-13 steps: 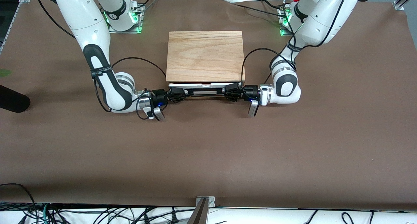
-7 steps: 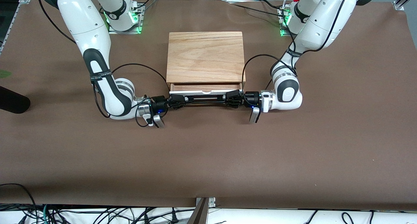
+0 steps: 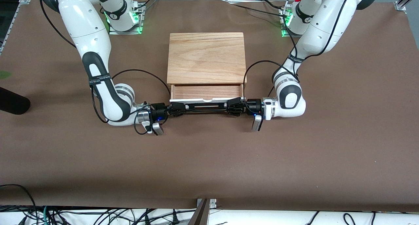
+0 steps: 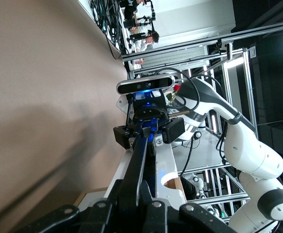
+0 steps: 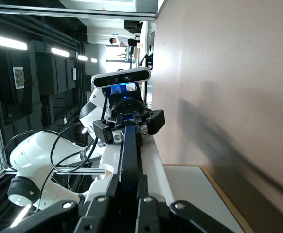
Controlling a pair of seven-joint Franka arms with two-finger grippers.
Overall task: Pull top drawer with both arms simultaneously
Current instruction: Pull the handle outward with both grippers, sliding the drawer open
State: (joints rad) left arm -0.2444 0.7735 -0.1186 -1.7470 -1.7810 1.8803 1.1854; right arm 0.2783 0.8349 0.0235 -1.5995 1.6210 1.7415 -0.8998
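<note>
Top drawer, partly out of the cabinet, which sits midway between the table's two ends and nearer the edge where the arms are based; the reddish wood tray shows between the cabinet top and the white front panel; the black bar handle runs along the panel's front. Right gripper, fingers closed on the handle at the end toward the right arm's end of the table; left gripper, fingers closed on the other end; each wrist view looks along the bar to the other gripper. Step in hand, by judgement: the joint pull, roughly midway. The next move calls for both arms to draw at an equal rate toward the table's front edge, keeping the panel square so the drawer does not bind.
</note>
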